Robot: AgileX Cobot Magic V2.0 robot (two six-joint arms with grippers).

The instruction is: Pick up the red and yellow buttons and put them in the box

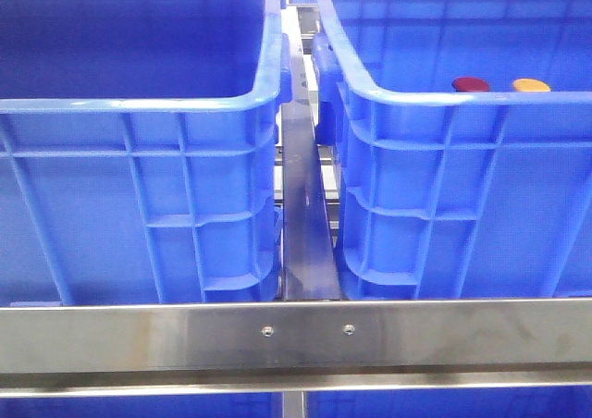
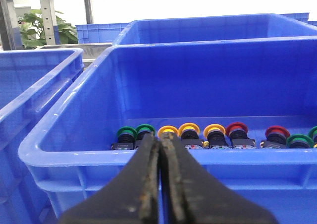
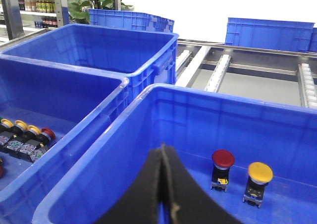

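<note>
Two buttons — red button and yellow button — sat in the right-hand box (front view). Left wrist: left gripper clenched, empty. Right wrist: right gripper clenched, empty — above that box.

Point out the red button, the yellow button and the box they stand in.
red button (image 3: 223,158), right wrist view, on its domed cap.
yellow button (image 3: 260,172), right wrist view, on its cap.
box (image 3: 208,116), right wrist view, on its inner far wall.
</note>
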